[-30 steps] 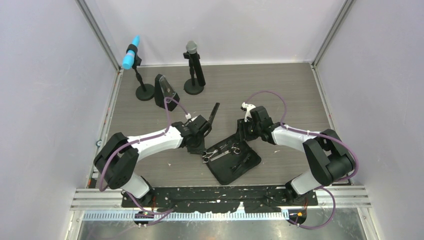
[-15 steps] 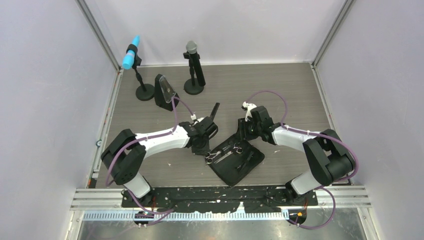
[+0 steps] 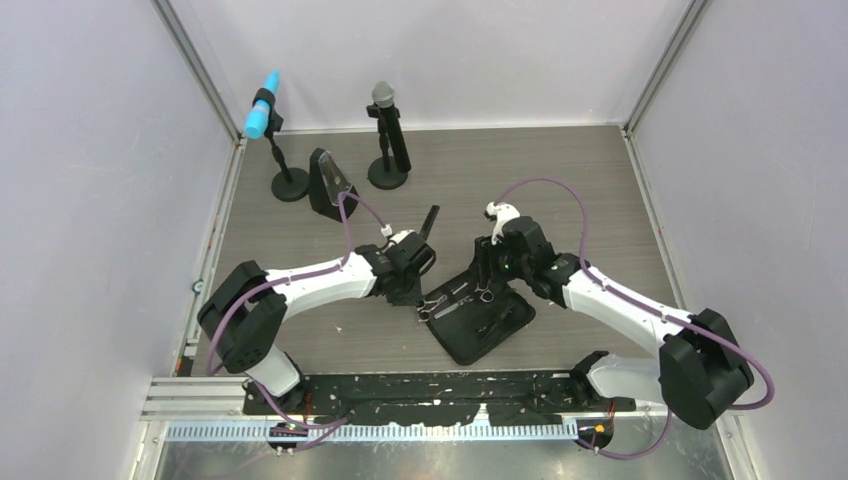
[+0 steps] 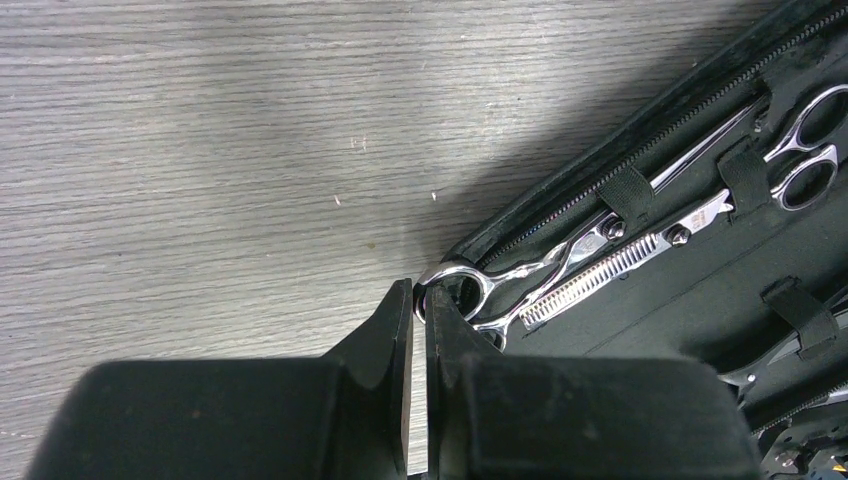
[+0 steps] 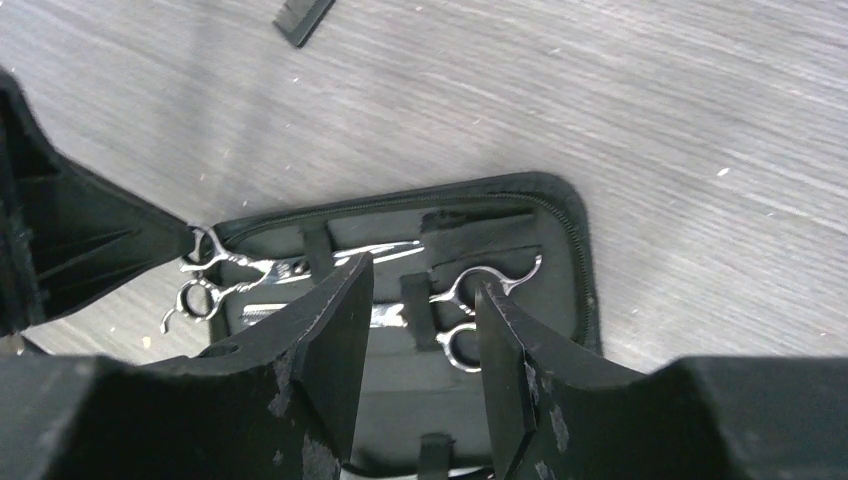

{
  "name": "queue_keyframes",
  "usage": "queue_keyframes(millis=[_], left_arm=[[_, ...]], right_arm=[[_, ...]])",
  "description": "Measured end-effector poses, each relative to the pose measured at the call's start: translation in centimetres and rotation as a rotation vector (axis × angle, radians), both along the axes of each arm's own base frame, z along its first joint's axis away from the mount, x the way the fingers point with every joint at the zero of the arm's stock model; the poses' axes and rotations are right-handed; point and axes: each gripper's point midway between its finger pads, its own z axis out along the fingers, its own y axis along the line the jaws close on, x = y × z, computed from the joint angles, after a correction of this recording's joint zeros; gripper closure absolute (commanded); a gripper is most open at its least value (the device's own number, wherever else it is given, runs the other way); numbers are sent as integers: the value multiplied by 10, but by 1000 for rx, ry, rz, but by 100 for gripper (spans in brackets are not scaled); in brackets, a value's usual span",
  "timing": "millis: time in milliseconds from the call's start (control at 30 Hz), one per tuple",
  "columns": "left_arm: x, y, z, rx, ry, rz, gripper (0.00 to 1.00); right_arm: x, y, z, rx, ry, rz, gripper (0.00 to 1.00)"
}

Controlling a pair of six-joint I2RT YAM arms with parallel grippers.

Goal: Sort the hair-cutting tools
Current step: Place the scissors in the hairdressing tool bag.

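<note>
1. The left pincer (image 4: 420,295) is narrowed to a thin slit. Its tips pinch the rim of one finger ring of the plain scissors (image 4: 540,265), at the open pouch's (image 4: 700,310) left edge.
2. The right pincer (image 5: 425,280) stands wide with nothing between its jaws. It hangs over the far part of the pouch, above the thinning scissors (image 5: 470,300).
3. The plain scissors lie in the pouch with their rings poking out past its left edge. Their blades run under an elastic strap (image 4: 625,190) along the zipper side.
4. The thinning scissors lie just beside them and point the other way, toothed blade toward the left pincer and rings deeper in the pouch. A second strap (image 4: 742,170) crosses them near the rings.
5. The pouch lies open and flat, turned at an angle, in the middle of the surface (image 3: 560,190) and somewhat toward its near edge, between the two arms.
6. The black comb (image 3: 430,222) lies bare on the surface, apart from the pouch on its far side, just beyond the left pincer.
7. Two microphones on round bases stand near the far left corner: the blue-tipped microphone (image 3: 265,118) leftmost and the grey-headed microphone (image 3: 383,97) to its right.
</note>
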Motion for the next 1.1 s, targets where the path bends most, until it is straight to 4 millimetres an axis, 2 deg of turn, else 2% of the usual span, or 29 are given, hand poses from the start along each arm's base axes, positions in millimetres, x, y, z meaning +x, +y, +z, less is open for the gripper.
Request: queue_keyframes(millis=[100, 333, 500, 800, 1100], left_arm=[[0, 1, 1, 0, -5, 2, 98], [-1, 3, 0, 4, -3, 1, 98], [-3, 5, -2, 9, 1, 2, 98], [-1, 8, -11, 5, 22, 18, 98], [-1, 10, -18, -6, 52, 28, 98]], right_arm=[[-12, 8, 4, -9, 5, 18, 50], [-44, 34, -7, -86, 63, 93, 54], [-49, 55, -20, -139, 87, 138, 58], [-54, 60, -56, -224, 135, 180, 61], [-46, 69, -67, -248, 115, 214, 60]])
